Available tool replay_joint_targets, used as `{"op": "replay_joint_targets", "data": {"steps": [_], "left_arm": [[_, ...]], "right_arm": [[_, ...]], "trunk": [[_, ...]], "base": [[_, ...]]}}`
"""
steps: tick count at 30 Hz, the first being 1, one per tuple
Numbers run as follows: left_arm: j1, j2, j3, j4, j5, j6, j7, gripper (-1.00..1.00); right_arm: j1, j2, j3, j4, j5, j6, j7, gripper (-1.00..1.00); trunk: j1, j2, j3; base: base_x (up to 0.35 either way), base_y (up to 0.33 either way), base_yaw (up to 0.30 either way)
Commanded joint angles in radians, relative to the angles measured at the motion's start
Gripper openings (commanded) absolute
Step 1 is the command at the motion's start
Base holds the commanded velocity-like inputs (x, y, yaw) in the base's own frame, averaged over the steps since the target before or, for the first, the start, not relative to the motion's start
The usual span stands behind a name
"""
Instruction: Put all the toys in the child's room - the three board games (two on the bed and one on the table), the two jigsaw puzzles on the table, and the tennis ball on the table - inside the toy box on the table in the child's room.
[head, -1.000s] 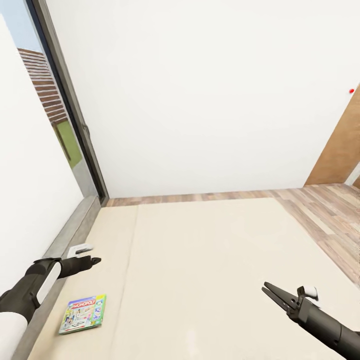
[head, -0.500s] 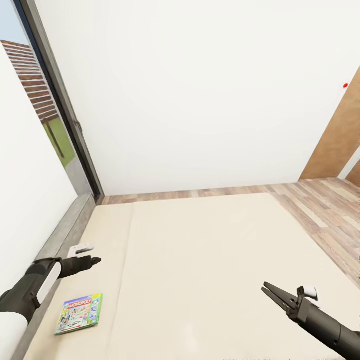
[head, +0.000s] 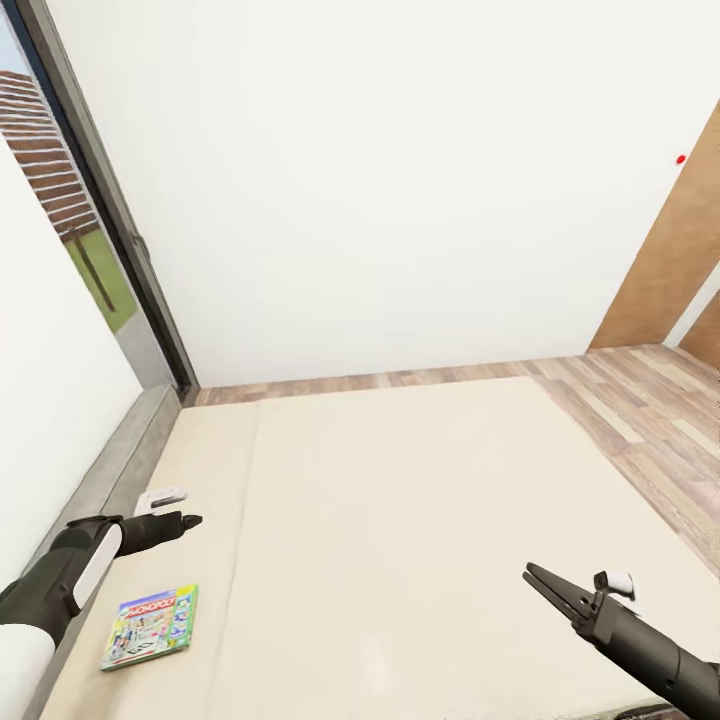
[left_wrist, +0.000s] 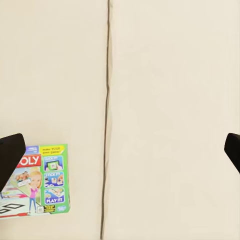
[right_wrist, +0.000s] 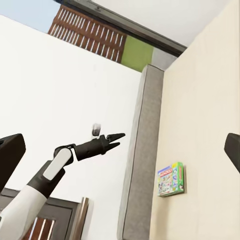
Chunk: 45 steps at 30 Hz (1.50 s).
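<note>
Lying flat on the bed (head: 400, 520), lower left of the head frame, is the green Monopoly board game (head: 150, 626), close to the grey side frame (head: 110, 480). It is sitting just below the left fingers (head: 185, 521), not touching them. Left fingers are looking pressed together in the head view, yet the left wrist view is showing dark tips at both frame edges, so cannot tell open or closed. Right fingers (head: 536, 582), lower right of the head frame, are standing slightly parted and holding nothing, hovering over bare mattress well apart from the game. Window (head: 70, 200) is filling the upper left, white wall (head: 400, 200) the centre, wood-panel door (head: 672, 270) and plank floor (head: 650, 410) the right. Red wall button (head: 681, 159) is sitting beside the door.
</note>
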Motion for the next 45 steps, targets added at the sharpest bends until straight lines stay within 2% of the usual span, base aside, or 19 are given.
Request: {"op": "replay_joint_targets", "data": {"steps": [1,24,45], "left_arm": [[0.0,0.0,0.003,-0.001,0.001,0.006,-0.004,1.0],[-0.001,0.0,0.004,0.0,0.002,-0.005,-0.003,1.0],[0.0,0.002,0.007,0.0,0.004,-0.011,-0.001,1.0]], "right_arm": [[0.0,0.0,0.0,-0.001,-0.001,0.004,0.001,1.0],[-0.001,-0.007,-0.003,0.001,-0.001,0.003,0.002,1.0],[0.0,0.001,-0.002,-0.001,-0.001,0.002,0.001,1.0]], "trunk": [[0.001,-0.002,-0.003],[0.001,-0.002,-0.04],[0.001,-0.002,-0.073]], "base": [[0.0,0.0,-0.08],[0.0,0.0,-0.077],[0.0,0.0,-0.023]]}}
